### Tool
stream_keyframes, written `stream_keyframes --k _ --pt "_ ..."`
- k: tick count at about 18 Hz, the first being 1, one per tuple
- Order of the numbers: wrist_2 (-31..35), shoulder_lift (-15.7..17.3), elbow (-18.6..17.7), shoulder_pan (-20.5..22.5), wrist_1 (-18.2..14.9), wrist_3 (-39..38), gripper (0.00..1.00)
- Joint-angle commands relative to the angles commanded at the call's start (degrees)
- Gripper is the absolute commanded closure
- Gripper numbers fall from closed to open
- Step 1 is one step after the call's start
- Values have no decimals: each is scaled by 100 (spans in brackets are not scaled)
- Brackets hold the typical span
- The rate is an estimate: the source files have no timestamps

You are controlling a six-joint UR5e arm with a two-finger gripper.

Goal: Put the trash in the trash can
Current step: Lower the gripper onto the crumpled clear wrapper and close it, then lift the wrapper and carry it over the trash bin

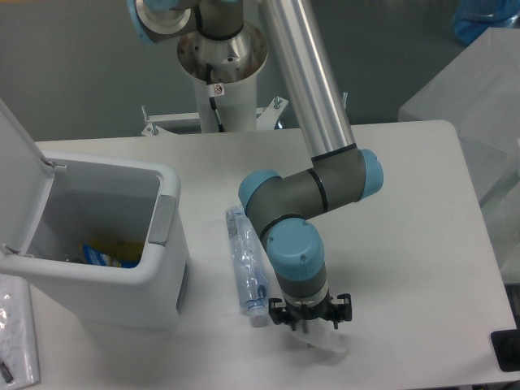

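Observation:
A long clear bluish bottle [246, 262] with a white cap lies flat on the table, cap toward the front edge. Right of it, my gripper [310, 325] points straight down over the crumpled clear wrapper [328, 346], which shows only as a pale edge below the fingers. The fingers show below the wrist, still open. The white trash can [122, 280] stands at the left with its lid [18, 175] swung open; blue and yellow scraps lie inside.
The arm's base column [223, 89] rises at the back of the table. A clear bag [16, 337] lies at the front left corner beside the bin. A small black object [508, 349] sits at the right edge.

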Motion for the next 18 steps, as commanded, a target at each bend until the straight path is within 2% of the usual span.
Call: stream_keyframes --k 1,3,8,10,14,18 --pt "54 0 9 -9 0 -17 92" --pt "72 17 -9 -35 9 -26 100" --pt "90 53 35 -35 61 17 100" --pt "-33 70 175 -18 88 0 100" --pt "-866 430 273 79 88 -35 100" --pt "-1860 1001 255 132 79 -62 100"
